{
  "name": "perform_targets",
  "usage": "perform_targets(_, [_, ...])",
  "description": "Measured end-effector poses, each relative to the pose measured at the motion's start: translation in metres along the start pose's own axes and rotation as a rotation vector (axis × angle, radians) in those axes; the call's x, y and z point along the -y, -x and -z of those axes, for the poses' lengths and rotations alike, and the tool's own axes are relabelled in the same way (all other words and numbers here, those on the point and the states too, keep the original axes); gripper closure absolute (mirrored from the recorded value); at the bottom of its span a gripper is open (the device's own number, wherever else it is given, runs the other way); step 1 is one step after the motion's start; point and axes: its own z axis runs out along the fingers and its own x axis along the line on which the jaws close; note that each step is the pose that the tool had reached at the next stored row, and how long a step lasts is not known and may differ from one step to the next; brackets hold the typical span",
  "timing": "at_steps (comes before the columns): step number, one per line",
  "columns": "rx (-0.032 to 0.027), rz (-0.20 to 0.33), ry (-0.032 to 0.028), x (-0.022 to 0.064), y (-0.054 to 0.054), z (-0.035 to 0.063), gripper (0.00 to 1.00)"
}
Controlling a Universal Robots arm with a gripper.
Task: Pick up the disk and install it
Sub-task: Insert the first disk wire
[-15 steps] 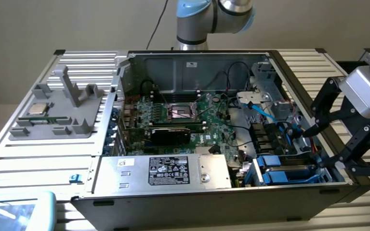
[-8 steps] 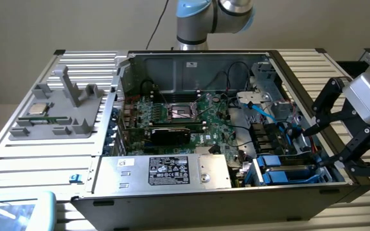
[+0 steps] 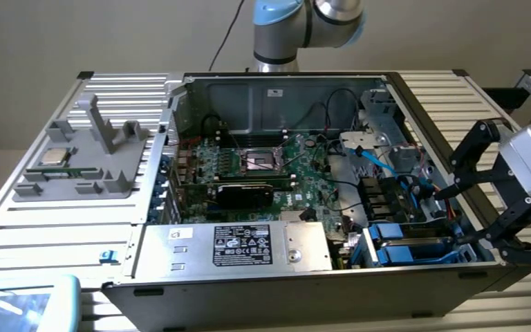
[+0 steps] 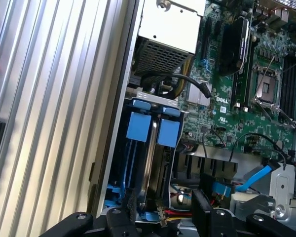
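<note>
Hovering at the right edge of the exterior view, the gripper (image 3: 459, 218) is standing with its jaws apart and nothing clamped between them, just beside the right wall of the computer case (image 3: 431, 124). The disk (image 3: 402, 243) is sitting on edge in the drive cage at the lower right of the case. It is one of two blue-tabbed carriers standing side by side, and I cannot tell whether it is pushed fully home. In the wrist view the black fingers (image 4: 202, 210) are straddling the end of the cage, with the disk (image 4: 168, 132) running away between them. Whether either pad is touching it is not showing.

To my eye the work is happening at the slot itself. Doing it well is going to mean keeping the jaws square to the disk's flat sides and in line with the cage rails, so the blue frame is not binding against its neighbour.

Several things are crowding in. A black cable (image 4: 187, 81) is looping just past the tabs, and a blue cable (image 4: 256, 175) is lying near the cage. The silver power supply (image 3: 247, 245) is sitting just beside the cage, towards the exterior view's left. The motherboard (image 3: 275, 173) is lying exposed further in. A grey fixture (image 3: 81, 166) is resting well apart on the slatted counter (image 3: 53, 228).
</note>
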Motion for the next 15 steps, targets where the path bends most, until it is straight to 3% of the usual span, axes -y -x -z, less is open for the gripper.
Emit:
perform_targets(3, [0.0344, 0.006, -0.0051, -0.0007, -0.004, -0.0002, 0.44])
perform_targets(7, [0.0508, 0.01, -0.0073, -0.0022, -0.012, 0.0006, 0.44])
perform_targets(11, [0.079, 0.017, -0.0107, -0.0027, -0.016, -0.0023, 0.44])
perform_targets(15, [0.1036, 0.022, -0.014, -0.003, -0.021, -0.0057, 0.44])
